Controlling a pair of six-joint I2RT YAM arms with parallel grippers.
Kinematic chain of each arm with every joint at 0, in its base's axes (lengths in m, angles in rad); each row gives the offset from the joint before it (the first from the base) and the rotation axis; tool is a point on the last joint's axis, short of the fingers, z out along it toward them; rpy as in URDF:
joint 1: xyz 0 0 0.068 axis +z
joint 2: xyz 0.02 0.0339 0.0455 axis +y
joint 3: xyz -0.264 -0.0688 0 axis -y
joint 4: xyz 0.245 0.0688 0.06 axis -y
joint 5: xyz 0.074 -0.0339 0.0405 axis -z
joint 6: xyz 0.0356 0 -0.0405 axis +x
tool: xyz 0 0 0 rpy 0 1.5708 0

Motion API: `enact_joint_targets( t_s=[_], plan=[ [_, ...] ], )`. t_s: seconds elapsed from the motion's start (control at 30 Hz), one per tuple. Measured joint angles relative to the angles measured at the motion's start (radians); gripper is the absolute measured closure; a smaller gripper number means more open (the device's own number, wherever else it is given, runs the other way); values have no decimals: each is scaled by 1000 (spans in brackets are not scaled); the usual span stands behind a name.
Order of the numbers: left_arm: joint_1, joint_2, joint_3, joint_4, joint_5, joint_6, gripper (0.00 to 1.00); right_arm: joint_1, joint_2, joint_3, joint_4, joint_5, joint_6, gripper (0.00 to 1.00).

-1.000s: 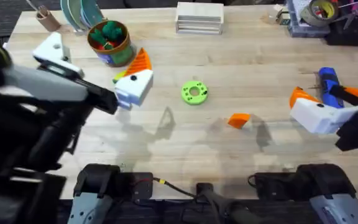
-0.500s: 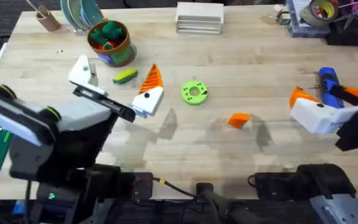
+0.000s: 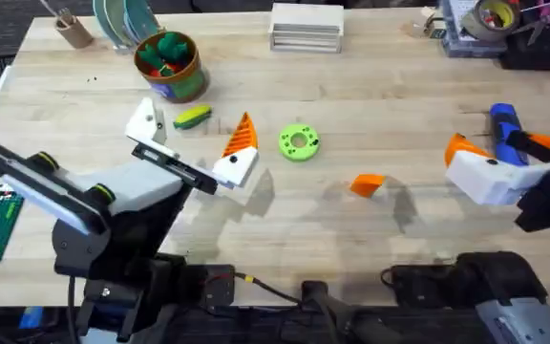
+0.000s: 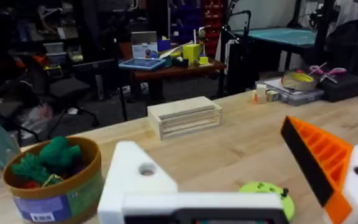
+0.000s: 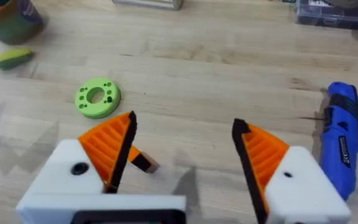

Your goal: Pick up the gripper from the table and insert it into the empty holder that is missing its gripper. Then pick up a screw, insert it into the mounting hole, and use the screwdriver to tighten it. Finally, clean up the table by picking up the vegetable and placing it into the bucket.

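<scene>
The small orange ribbed plastic wedge, the gripper, lies loose on the pale wooden table, right of centre and toward the near side, between the bright green round disc and the right gripper. In the right wrist view the wedge sits on the table just behind the left-hand orange pad. The right gripper's jaws stand apart with nothing between them; both white fingers carry orange pads. The left gripper hovers left of centre, jaws wide apart and empty; one finger bears an orange pad, the other is a bare white angular block, the holder, missing its pad. The stubby blue-handled screwdriver lies at the right edge, just beside the right gripper. The yellow toy corn cob with a green end, the vegetable, rests just near of the round tub with an orange-brown rim, the bucket, at the far left, which already contains green and red toys. Judgement: the wedge appears light, rigid and hard; its ribbed face should offer grip, but its taper may let it squirt out from a squeeze across the sloping faces. Holding it across the flat parallel sides, leaving the mounting end exposed, seems advisable. A small dark screw can be made out in the green disc.
</scene>
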State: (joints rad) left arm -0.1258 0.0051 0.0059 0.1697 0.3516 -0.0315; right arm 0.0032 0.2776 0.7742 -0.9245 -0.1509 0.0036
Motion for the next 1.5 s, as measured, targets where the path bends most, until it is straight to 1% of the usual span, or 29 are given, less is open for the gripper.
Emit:
enact_joint_targets(
  t_s=[0.13,0.2,0.27,0.3,1.5],
  plan=[
    [-2,0,0,-65,1,-4,8,0,0,0,0,0,0,10],
    [-2,0,0,-124,2,-5,8,0,0,0,0,0,0,10],
    [-2,0,0,-207,3,-7,8,0,0,0,0,0,0,10],
    [-2,1,0,-222,3,-9,8,0,0,0,0,0,0,10],
    [-2,0,0,-224,4,-11,8,0,0,0,0,0,0,9]
  ],
)
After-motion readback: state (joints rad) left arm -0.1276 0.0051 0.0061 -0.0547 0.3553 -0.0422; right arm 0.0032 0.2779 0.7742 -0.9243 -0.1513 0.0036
